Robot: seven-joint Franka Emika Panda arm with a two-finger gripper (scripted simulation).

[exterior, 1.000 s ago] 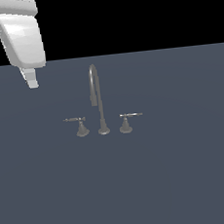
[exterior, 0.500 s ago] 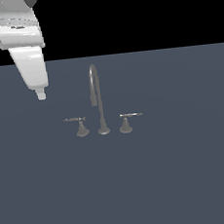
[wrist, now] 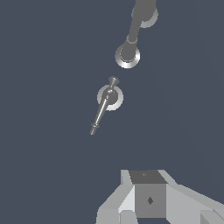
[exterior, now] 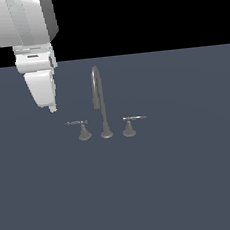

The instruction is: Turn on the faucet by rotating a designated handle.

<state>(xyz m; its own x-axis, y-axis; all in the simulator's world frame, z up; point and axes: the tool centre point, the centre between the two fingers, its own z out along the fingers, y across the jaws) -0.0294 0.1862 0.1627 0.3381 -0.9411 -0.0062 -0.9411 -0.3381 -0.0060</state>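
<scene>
On the dark bench (exterior: pixel 194 179), your gripper (exterior: pixel 52 108) points down, above the handle (exterior: pixel 78 124); its opening can't be judged.

Open worktop (exterior: pixel 194 179) surrounds the fixtures on all sides. The pincer (exterior: pixel 52 108) hangs above and to the exterior view's left of the handle (exterior: pixel 78 124), nothing between them. The faucet (exterior: pixel 99 96) spout rises just beside the handle on the exterior view's right; the twin lever (exterior: pixel 132 118) stands beyond it.
</scene>
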